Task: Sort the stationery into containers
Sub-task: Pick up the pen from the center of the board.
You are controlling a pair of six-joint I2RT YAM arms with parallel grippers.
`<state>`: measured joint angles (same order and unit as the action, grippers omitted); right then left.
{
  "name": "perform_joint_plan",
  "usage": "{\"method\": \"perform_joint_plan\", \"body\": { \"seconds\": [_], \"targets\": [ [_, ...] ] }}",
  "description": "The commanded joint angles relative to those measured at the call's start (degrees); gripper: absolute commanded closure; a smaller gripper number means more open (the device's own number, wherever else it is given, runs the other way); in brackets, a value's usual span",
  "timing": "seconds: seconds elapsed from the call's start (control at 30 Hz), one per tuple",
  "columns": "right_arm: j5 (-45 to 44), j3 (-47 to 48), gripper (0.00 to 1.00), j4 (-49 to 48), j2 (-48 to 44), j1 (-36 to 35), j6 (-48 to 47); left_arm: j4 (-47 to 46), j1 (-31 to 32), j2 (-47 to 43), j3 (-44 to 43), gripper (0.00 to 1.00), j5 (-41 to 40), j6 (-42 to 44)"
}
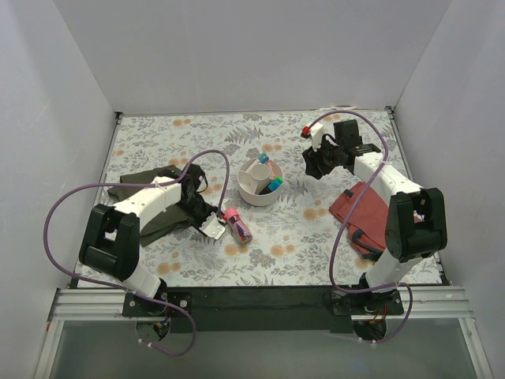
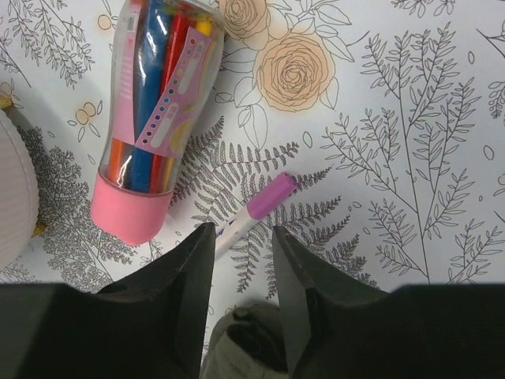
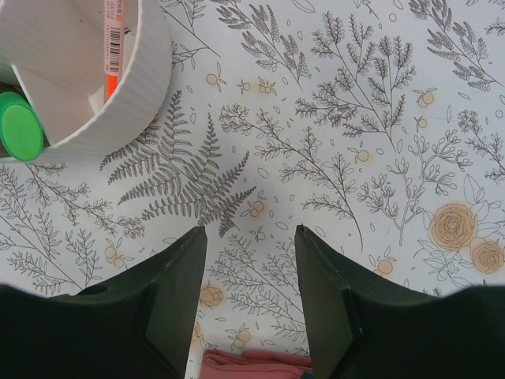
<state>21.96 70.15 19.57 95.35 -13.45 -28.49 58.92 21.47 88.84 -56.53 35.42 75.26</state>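
The off-white divided bowl (image 1: 259, 188) stands mid-table and holds an orange-pink pen (image 3: 114, 39), a green-ended highlighter (image 3: 20, 134) and blue-ended pieces (image 1: 274, 185). A stubby pink tube (image 2: 154, 126) full of coloured pens lies on the mat in front of the bowl. A thin white pen with a pink-purple cap (image 2: 264, 201) lies beside the tube. My left gripper (image 2: 242, 233) is open and low over the mat, with the pen's white barrel running in between its fingertips. My right gripper (image 3: 251, 230) is open and empty, to the right of the bowl (image 3: 95, 103).
A dark olive cloth (image 1: 146, 199) lies under the left arm and shows below the left jaws (image 2: 245, 347). A red cloth (image 1: 364, 213) lies under the right arm. The bowl's rim (image 2: 12, 197) is at the left of the left wrist view. White walls enclose the floral mat.
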Motion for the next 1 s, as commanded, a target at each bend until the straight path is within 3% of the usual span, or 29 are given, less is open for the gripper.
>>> {"method": "perform_joint_plan", "body": {
  "seconds": [0.0,0.97],
  "targets": [
    [-0.4,-0.2,0.43,-0.7,-1.2,0.4,0.0,2.7,-0.4,0.1,-0.7,0.66,0.2,5.8],
    [-1.7,-1.2,0.42,-0.6,-0.8,1.1,-0.3,0.8,1.4,9.9,-0.5,0.74,-1.5,12.4]
  ]
}}
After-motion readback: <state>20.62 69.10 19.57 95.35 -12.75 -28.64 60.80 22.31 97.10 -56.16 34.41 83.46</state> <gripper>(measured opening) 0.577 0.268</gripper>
